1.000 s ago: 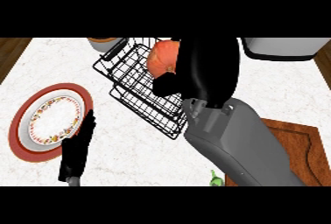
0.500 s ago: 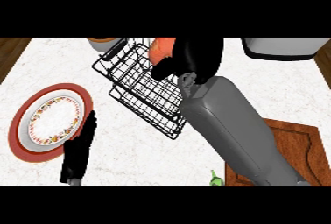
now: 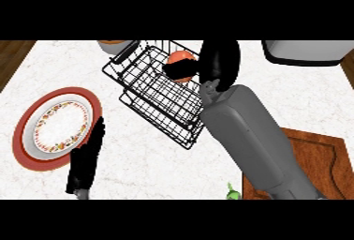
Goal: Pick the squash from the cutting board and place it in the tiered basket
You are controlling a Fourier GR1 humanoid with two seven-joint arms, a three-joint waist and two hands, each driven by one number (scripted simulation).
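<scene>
The orange squash (image 3: 181, 59) sits at the far side of the black wire tiered basket (image 3: 155, 96), inside it. My right hand (image 3: 211, 63) has let go of the squash, its thumb hiding the middle and left part of it. The grey right forearm stretches across from the lower right, over the wooden cutting board (image 3: 314, 161). Beside the plate at the lower left, my left hand (image 3: 86, 161) rests on the counter with its fingers straight.
A red-rimmed patterned plate (image 3: 59, 126) lies at the left. A white appliance (image 3: 307, 50) stands at the far right corner, and a bowl-like object (image 3: 114, 45) at the far edge behind the basket. A small green item (image 3: 233, 193) peeks out near the board's front.
My right hand has lowered the squash into the basket. The left hand has stayed still.
</scene>
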